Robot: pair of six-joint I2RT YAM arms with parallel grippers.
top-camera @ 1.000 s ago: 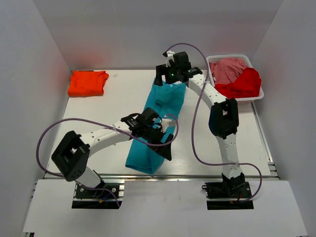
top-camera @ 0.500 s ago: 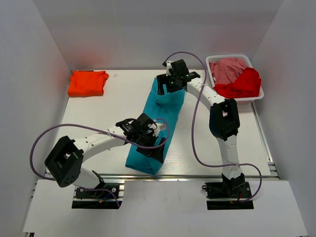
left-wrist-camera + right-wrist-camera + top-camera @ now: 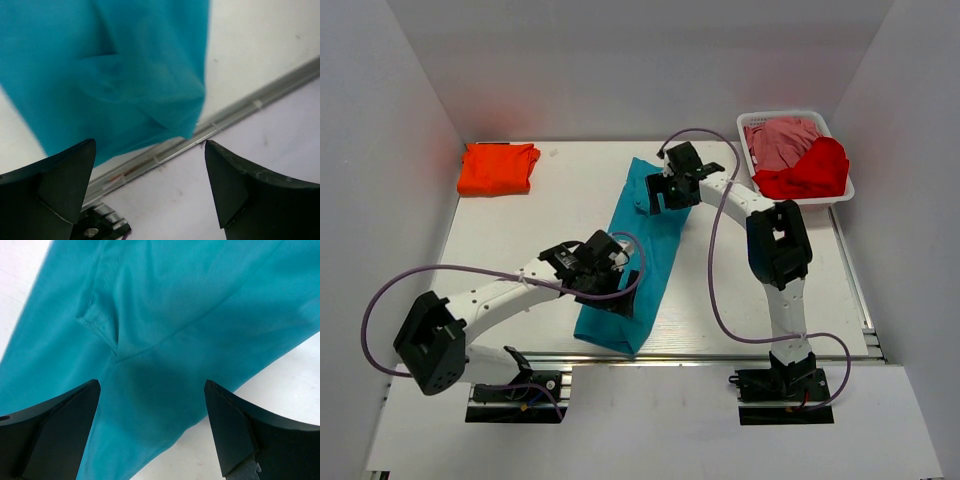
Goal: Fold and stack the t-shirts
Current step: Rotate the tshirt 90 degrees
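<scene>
A teal t-shirt [image 3: 638, 250] lies on the table as a long narrow strip, folded lengthwise, running from the far middle to the near edge. My left gripper [image 3: 620, 292] is open and empty above the strip's near end; the cloth's near corner [image 3: 150, 75] shows beyond its fingers. My right gripper [image 3: 658, 190] is open and empty above the strip's far end [image 3: 165, 330]. A folded orange t-shirt [image 3: 498, 167] lies at the far left. A red t-shirt [image 3: 812, 168] and a pink t-shirt [image 3: 782, 139] lie in the basket.
A white basket [image 3: 844, 194] stands at the far right corner. A metal rail [image 3: 720, 356] runs along the table's near edge and shows in the left wrist view [image 3: 240, 107]. White walls enclose the table on three sides.
Both grippers have moved down toward the teal shirt, which now lies flat as a strip. The left arm has drawn back leftward; the right gripper has moved nearer along the cloth.
</scene>
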